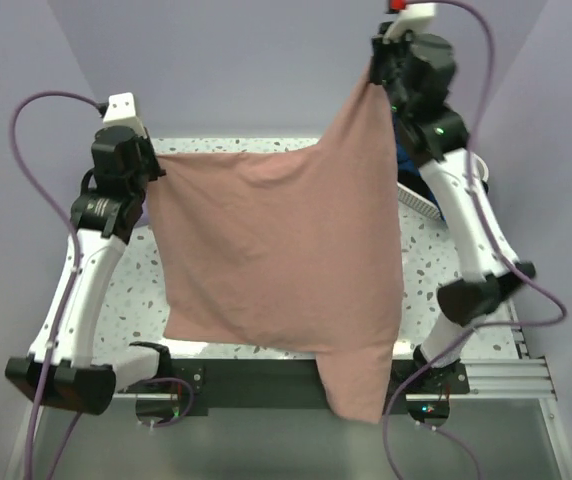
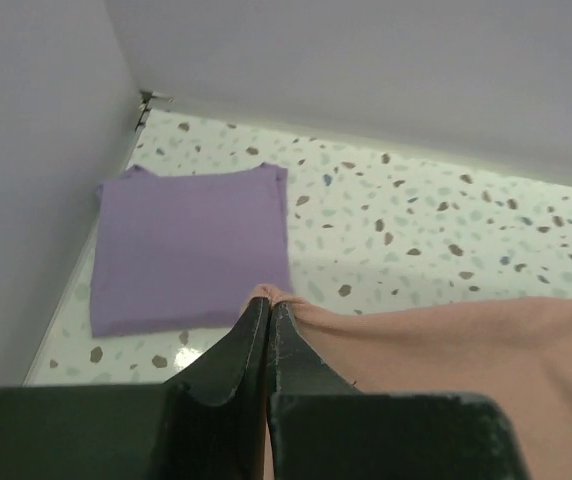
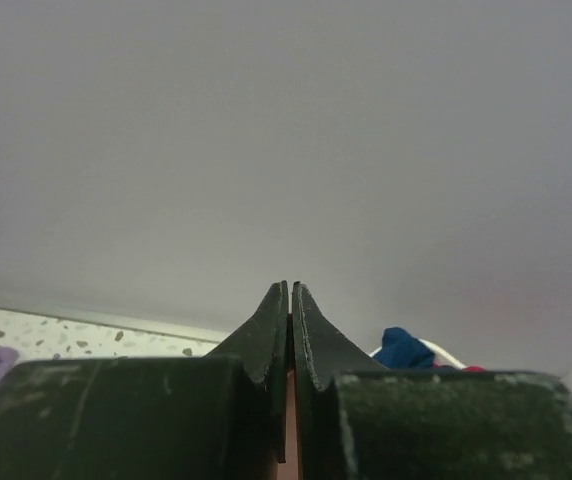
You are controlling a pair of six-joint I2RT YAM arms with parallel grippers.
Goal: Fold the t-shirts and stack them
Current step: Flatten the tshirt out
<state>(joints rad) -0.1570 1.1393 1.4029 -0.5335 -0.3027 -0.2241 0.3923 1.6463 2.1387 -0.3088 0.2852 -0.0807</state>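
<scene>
A dusty-pink t-shirt (image 1: pixel 286 260) hangs spread in the air above the table, its plain side to the top camera. My left gripper (image 1: pixel 152 165) is shut on its upper left corner; pink cloth (image 2: pixel 446 350) bunches at the fingertips (image 2: pixel 254 318). My right gripper (image 1: pixel 378 62), raised higher, is shut on the upper right corner, with a sliver of pink cloth (image 3: pixel 291 430) between its fingers. The shirt's lower right part drapes past the table's near edge. A folded lavender t-shirt (image 2: pixel 191 245) lies flat at the table's far left corner.
The speckled white table (image 1: pixel 136 290) is walled at the back and left. A white basket (image 1: pixel 418 203) sits at the right behind my right arm, with navy blue cloth (image 3: pixel 404 350) and a bit of red cloth (image 3: pixel 472 368) in it.
</scene>
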